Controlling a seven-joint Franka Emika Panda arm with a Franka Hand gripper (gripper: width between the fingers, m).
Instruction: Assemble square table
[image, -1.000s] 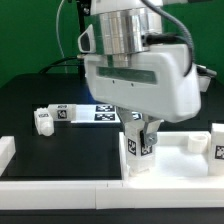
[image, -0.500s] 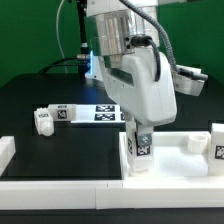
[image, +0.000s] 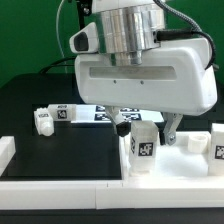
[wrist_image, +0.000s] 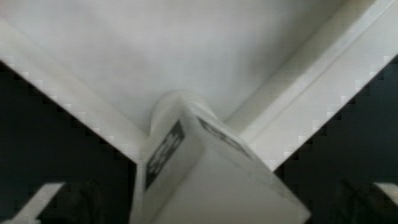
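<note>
I see the tool (image: 146, 129) spread wide, one finger (image: 122, 125) on each side of an upright tagged leg (image: 142, 150), not pinching it. That leg stands on the square table slab (image: 190, 160), at its corner toward the exterior view's left; the slab lies on the black tabletop (image: 60, 150) just behind a white bar (image: 60, 188). A second leg (image: 42, 120) lies near the marker board (image: 85, 112).

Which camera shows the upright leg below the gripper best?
The exterior view: the leg stands in full on the square table, tag facing the camera. The wrist view shows it from above, close and blurred, tag slanting.
</note>
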